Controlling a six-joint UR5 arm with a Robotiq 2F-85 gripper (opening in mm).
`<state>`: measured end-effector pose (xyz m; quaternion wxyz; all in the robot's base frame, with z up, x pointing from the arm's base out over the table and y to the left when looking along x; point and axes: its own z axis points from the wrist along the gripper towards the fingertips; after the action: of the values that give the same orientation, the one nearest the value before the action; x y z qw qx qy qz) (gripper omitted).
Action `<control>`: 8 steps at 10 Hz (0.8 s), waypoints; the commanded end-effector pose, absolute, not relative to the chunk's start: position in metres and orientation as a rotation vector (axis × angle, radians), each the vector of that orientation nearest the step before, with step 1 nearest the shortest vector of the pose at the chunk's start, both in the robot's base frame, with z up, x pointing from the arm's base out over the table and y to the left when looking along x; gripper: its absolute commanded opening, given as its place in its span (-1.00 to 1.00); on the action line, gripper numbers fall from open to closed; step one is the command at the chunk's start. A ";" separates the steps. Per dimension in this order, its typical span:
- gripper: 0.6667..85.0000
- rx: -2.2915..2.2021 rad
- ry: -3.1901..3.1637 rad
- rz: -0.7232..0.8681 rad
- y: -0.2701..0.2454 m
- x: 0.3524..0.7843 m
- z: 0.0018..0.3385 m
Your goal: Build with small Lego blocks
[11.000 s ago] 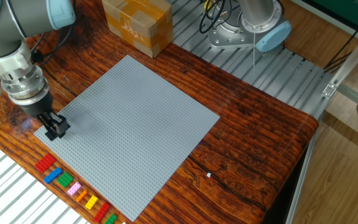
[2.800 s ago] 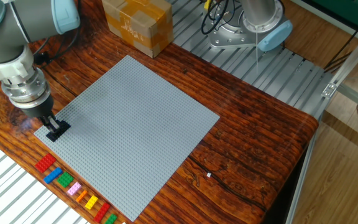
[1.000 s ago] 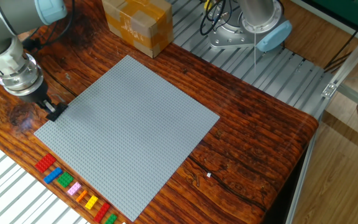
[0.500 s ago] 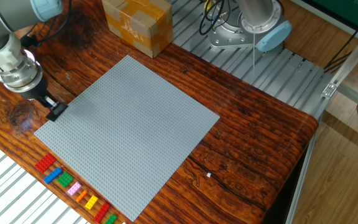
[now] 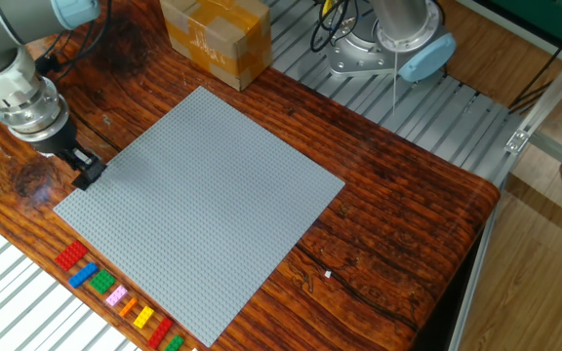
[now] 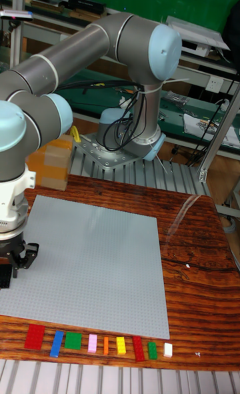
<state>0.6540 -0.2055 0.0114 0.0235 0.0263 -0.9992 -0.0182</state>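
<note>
Several small Lego blocks lie in a row on the wood in front of the grey baseplate [image 5: 203,195]: red [image 5: 70,256], blue [image 5: 84,274], green [image 5: 102,284], pink [image 5: 117,296], orange, yellow [image 5: 143,317], then another red and green. The tall fixed view shows the same row from red [image 6: 35,336] to a white block [image 6: 168,349]. My gripper [image 5: 86,172] hangs at the baseplate's left edge, well behind the row. Its black fingers [image 6: 29,254] point down at the plate [image 6: 93,261]. A dark block sits between them.
A brown cardboard box [image 5: 215,39] stands behind the baseplate at the back left. The arm's base [image 5: 383,44] sits on the ribbed metal surface at the back. A small white speck [image 5: 328,274] lies on the wood right of the plate.
Since 11 s ago my gripper has risen from near the plate's front-left corner and moved back along the left edge. In the last second it barely shifted. The row of blocks is unchanged.
</note>
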 end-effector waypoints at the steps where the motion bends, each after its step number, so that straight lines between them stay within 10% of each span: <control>1: 0.04 0.112 -3.114 -0.118 -0.204 0.653 0.006; 8: 0.04 0.148 -3.120 -0.139 -0.208 0.653 0.003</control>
<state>0.6517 -0.2082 0.0026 0.0122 0.0471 -0.9981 -0.0376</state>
